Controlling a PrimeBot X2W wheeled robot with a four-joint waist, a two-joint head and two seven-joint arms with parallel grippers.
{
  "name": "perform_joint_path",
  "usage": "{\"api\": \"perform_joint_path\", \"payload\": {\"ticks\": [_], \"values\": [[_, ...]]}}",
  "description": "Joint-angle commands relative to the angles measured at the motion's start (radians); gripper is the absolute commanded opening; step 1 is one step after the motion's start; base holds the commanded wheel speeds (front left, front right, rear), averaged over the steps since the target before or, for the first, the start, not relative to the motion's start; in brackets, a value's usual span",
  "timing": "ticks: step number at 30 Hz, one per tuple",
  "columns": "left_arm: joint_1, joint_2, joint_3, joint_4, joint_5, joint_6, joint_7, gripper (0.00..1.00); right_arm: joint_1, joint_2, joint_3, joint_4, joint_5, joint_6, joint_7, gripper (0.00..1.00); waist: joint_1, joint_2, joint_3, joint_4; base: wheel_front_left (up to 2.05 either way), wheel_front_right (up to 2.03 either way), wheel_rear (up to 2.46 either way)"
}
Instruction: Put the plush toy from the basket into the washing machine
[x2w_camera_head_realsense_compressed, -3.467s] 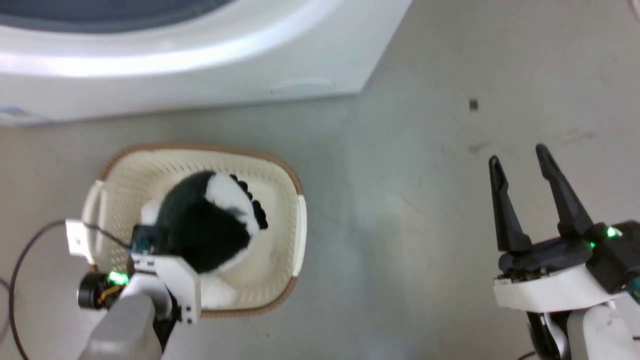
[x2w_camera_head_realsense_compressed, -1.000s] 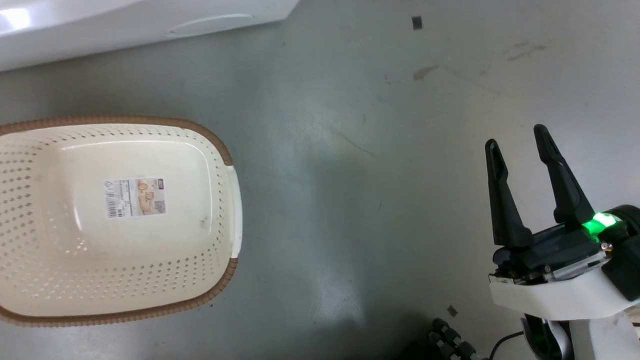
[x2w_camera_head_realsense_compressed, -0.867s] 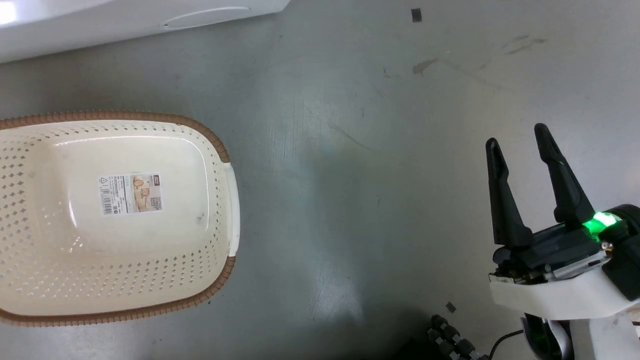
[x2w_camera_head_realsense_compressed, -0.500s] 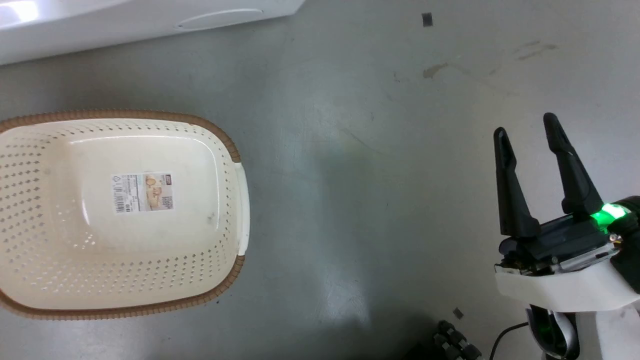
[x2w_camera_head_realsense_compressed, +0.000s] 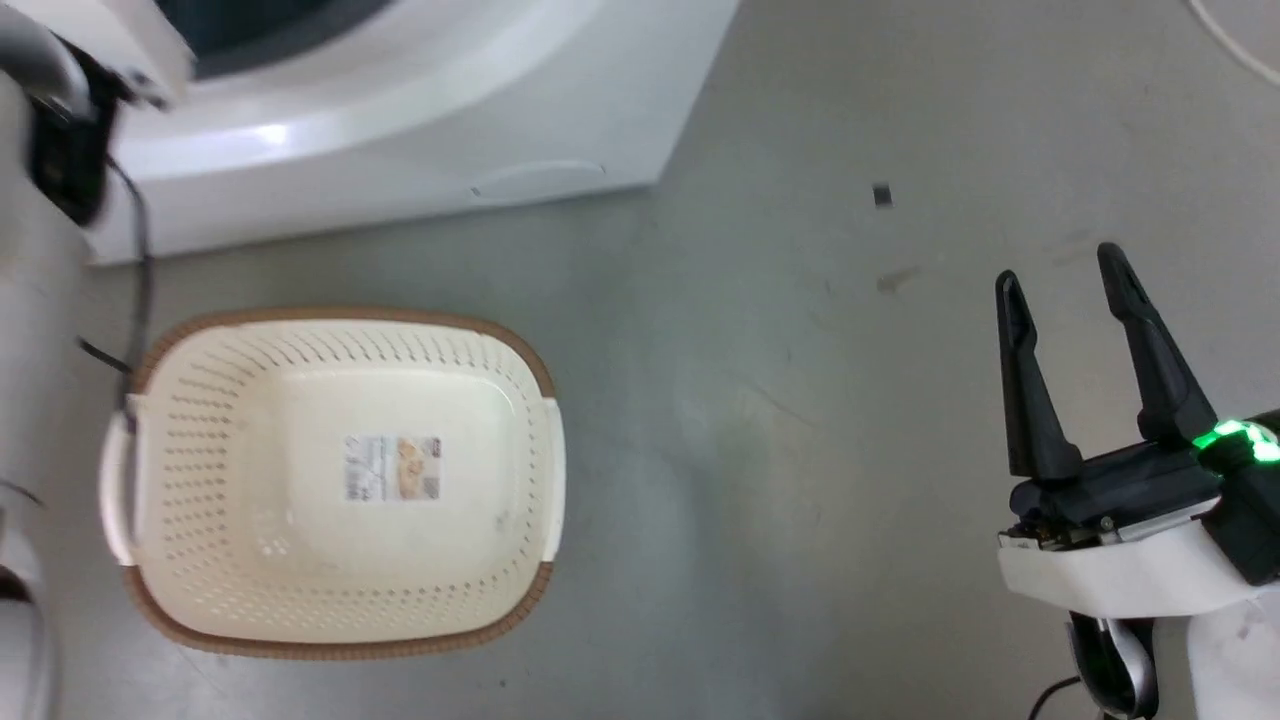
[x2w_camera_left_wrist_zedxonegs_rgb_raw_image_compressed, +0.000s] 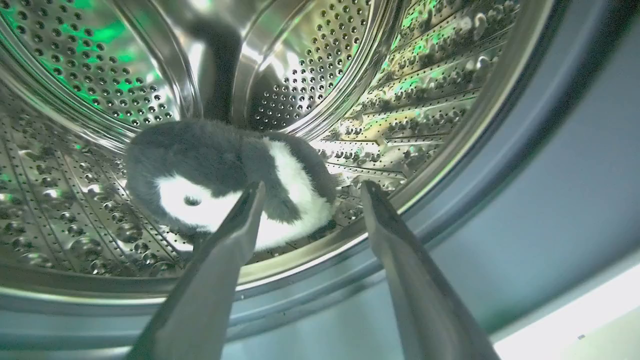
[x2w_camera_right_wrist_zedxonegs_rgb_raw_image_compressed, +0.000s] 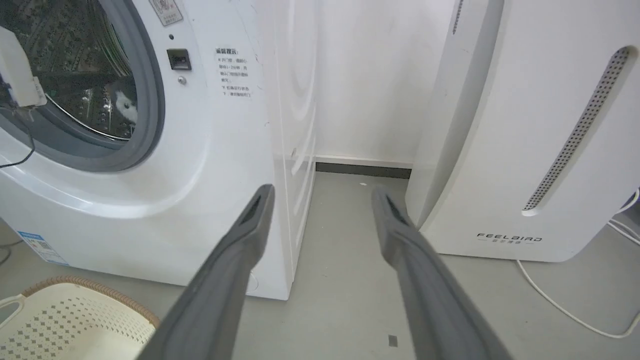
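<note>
Plush toy (x2w_camera_left_wrist_zedxonegs_rgb_raw_image_compressed: 225, 185) lies low in the washing machine (x2w_camera_head_realsense_compressed: 400, 150) drum (x2w_camera_left_wrist_zedxonegs_rgb_raw_image_compressed: 100, 75), just past the left gripper (x2w_camera_left_wrist_zedxonegs_rgb_raw_image_compressed: 312, 186); one finger overlaps its white belly in the wrist view, contact can't be told. Left gripper is spread wide inside the grey door ring (x2w_camera_left_wrist_zedxonegs_rgb_raw_image_compressed: 550, 200), gripping nothing. Right gripper (x2w_camera_head_realsense_compressed: 1058, 266) is also wide apart and holds nothing, over bare floor (x2w_camera_head_realsense_compressed: 780, 450), well right of the basket (x2w_camera_head_realsense_compressed: 330, 640), which sits just in front of the washing machine.

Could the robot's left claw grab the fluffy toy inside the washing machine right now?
Probably yes. The left gripper is open at the mouth of the washing machine, and the plush toy lies on the drum just beyond its fingertips, with nothing between them that I can see.
</note>
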Motion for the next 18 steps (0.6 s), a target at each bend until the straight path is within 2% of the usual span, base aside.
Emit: {"api": "perform_joint_path", "payload": {"ticks": [1, 4, 11, 18], "values": [[0.026, -0.007, 0.005, -0.001, -0.004, 0.004, -0.010, 1.00, 0.016, 0.000, -0.003, 0.006, -0.007, -0.001, -0.005, 1.00, 0.0000, 0.0000, -0.107, 0.056, 0.00, 0.00, 0.00], [0.109, -0.038, 0.035, -0.054, -0.008, 0.023, -0.021, 1.00, 0.038, 0.000, -0.008, 0.020, -0.023, -0.001, -0.005, 1.00, 0.0000, 0.0000, -0.181, 0.087, 0.00, 0.00, 0.00], [0.429, -0.083, 0.172, -0.388, 0.056, 0.085, -0.022, 1.00, 0.099, 0.000, -0.012, 0.057, -0.042, -0.001, -0.005, 1.00, 0.0000, 0.0000, -0.334, 0.145, 0.00, 0.00, 0.00], [0.741, -0.138, 0.252, -0.657, 0.169, 0.161, -0.022, 1.00, 0.161, 0.000, -0.020, 0.083, -0.044, -0.001, -0.005, 1.00, 0.0000, 0.0000, -0.434, 0.187, 0.00, 0.00, 0.00]]}}
